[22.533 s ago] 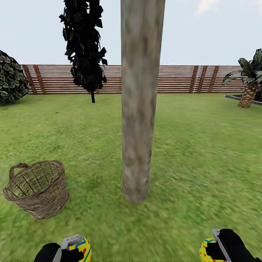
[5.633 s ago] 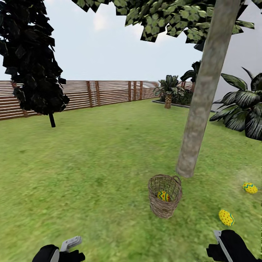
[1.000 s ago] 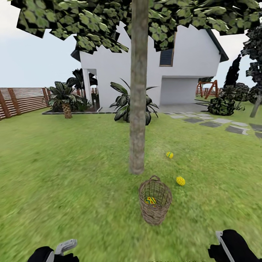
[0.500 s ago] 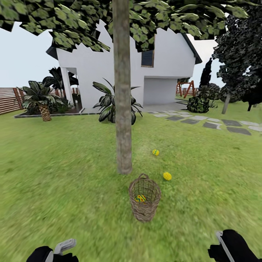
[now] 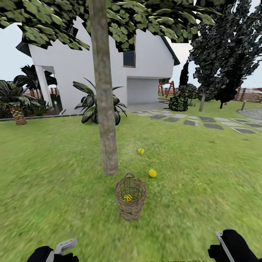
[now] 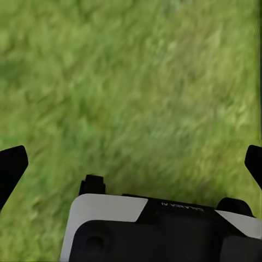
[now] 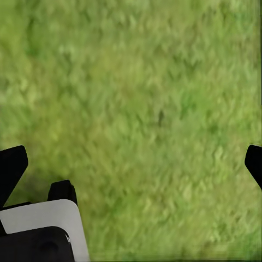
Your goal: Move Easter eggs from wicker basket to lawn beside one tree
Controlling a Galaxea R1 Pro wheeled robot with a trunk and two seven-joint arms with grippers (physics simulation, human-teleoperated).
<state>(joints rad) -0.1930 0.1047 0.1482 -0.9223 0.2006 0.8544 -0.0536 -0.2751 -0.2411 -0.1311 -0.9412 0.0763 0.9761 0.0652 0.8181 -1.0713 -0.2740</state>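
The wicker basket (image 5: pixel 130 199) stands on the lawn (image 5: pixel 54 174) just in front of the tree (image 5: pixel 105 109) with the mottled grey-brown trunk. One yellow Easter egg (image 5: pixel 127 198) lies inside the basket. Two more eggs rest on the grass right of the trunk, one nearer (image 5: pixel 152 173) and one farther back (image 5: pixel 141 151). My left gripper (image 6: pixel 131 164) is open over bare grass with nothing between its fingers. My right gripper (image 7: pixel 131 164) is open too, also over grass. Both grippers sit at the bottom edge of the head view, left (image 5: pixel 54 251) and right (image 5: pixel 227 247).
A white gabled house (image 5: pixel 109 69) stands behind the tree, with leafy plants (image 5: pixel 95 105) and a short palm (image 5: pixel 14 105) beside it. A grey stepping-stone path (image 5: pixel 203 122) runs at the right, near dark cypresses (image 5: pixel 222 54). Open grass surrounds the basket.
The head view has swung to the right, so tree, basket and eggs now sit farther left in the picture. The eggs and basket keep their places on the grass.
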